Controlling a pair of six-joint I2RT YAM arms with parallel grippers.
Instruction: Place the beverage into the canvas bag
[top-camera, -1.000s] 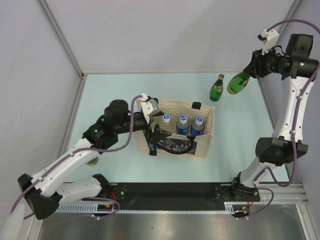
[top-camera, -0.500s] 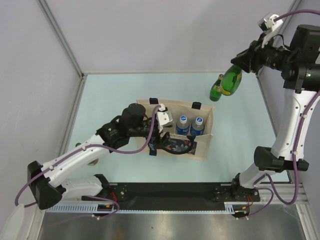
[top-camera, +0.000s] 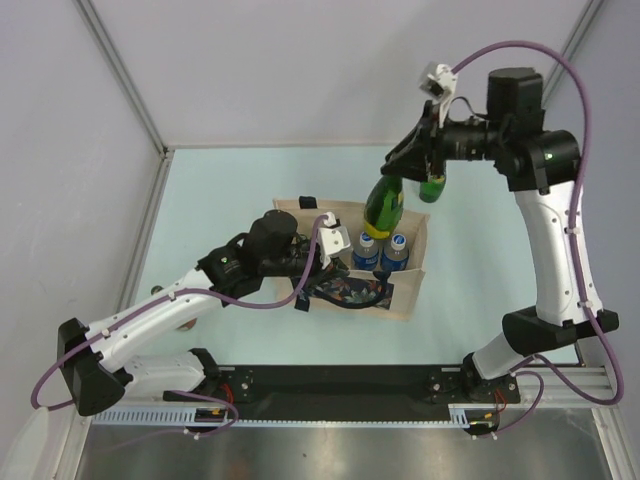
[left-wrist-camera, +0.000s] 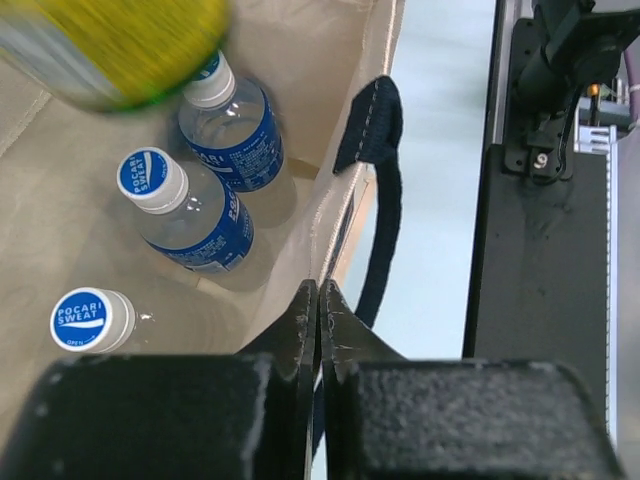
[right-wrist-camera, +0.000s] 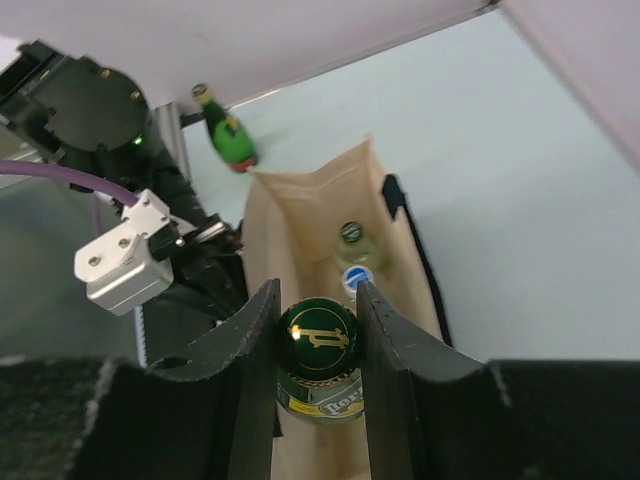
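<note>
The beverage (top-camera: 383, 205), a green glass bottle with a yellow label, hangs over the open mouth of the canvas bag (top-camera: 408, 290). My right gripper (top-camera: 405, 170) is shut on its neck. In the right wrist view the fingers (right-wrist-camera: 317, 305) clamp the gold-printed cap (right-wrist-camera: 318, 340) straight above the bag (right-wrist-camera: 300, 215). My left gripper (top-camera: 322, 272) is shut on the bag's near rim (left-wrist-camera: 335, 225), beside a navy handle (left-wrist-camera: 375, 130). The bottle's base (left-wrist-camera: 110, 40) shows blurred at the top of the left wrist view.
Blue-capped water bottles (left-wrist-camera: 147, 172) (left-wrist-camera: 92, 318) (left-wrist-camera: 212, 85) stand inside the bag. A second green bottle (top-camera: 433, 190) (right-wrist-camera: 228, 135) stands on the table just behind the bag. The black rail (left-wrist-camera: 540, 260) runs along the near edge.
My right arm has swung left, carrying the green bottle from the back right to above the bag. My left gripper has reached over the bag's rim and closed on it.
</note>
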